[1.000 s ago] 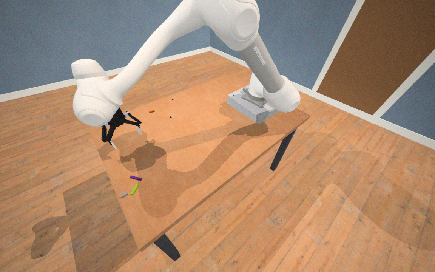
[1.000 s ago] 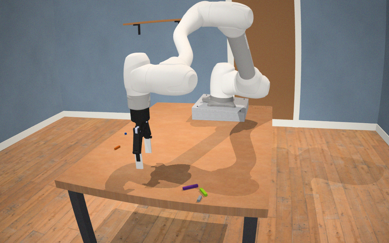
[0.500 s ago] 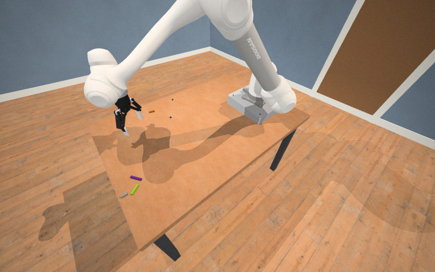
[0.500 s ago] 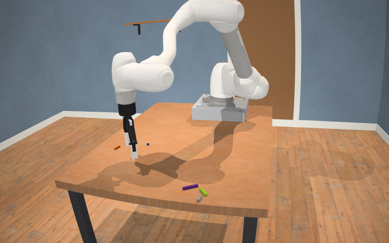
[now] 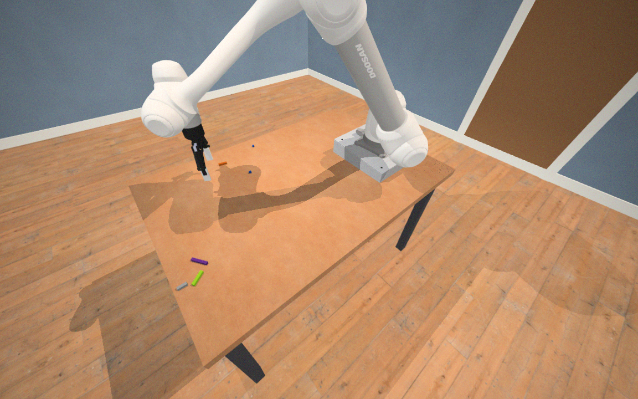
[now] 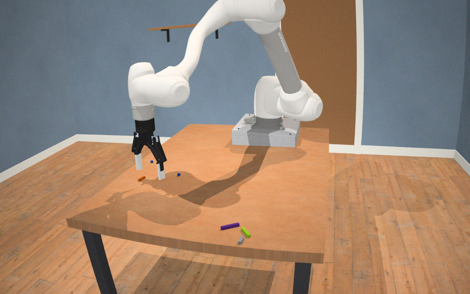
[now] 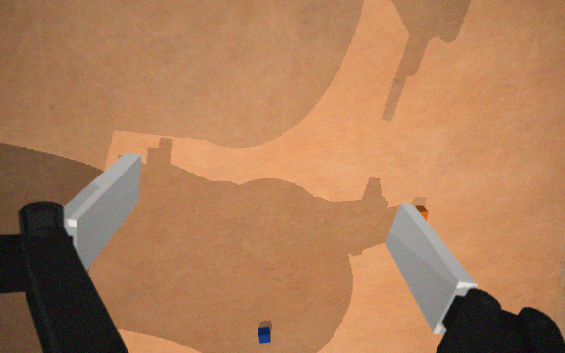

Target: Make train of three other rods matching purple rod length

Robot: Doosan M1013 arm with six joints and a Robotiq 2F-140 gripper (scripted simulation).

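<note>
My gripper (image 5: 205, 165) is open and empty, hovering above the far left part of the table; it also shows in the exterior view (image 6: 149, 169) and the wrist view (image 7: 268, 196). An orange rod (image 5: 222, 163) lies just beside it; only its end peeks out behind the right finger in the wrist view (image 7: 421, 212). One blue rod (image 5: 249, 172) lies a little to the right and shows low in the wrist view (image 7: 264, 334). A second blue rod (image 5: 252, 146) lies farther back. The purple rod (image 5: 199, 261), a lime rod (image 5: 196, 278) and a grey rod (image 5: 181, 286) lie near the front left edge.
The arm's grey base block (image 5: 368, 158) stands at the table's far right corner. The table's left edge is close to the gripper (image 6: 120, 175).
</note>
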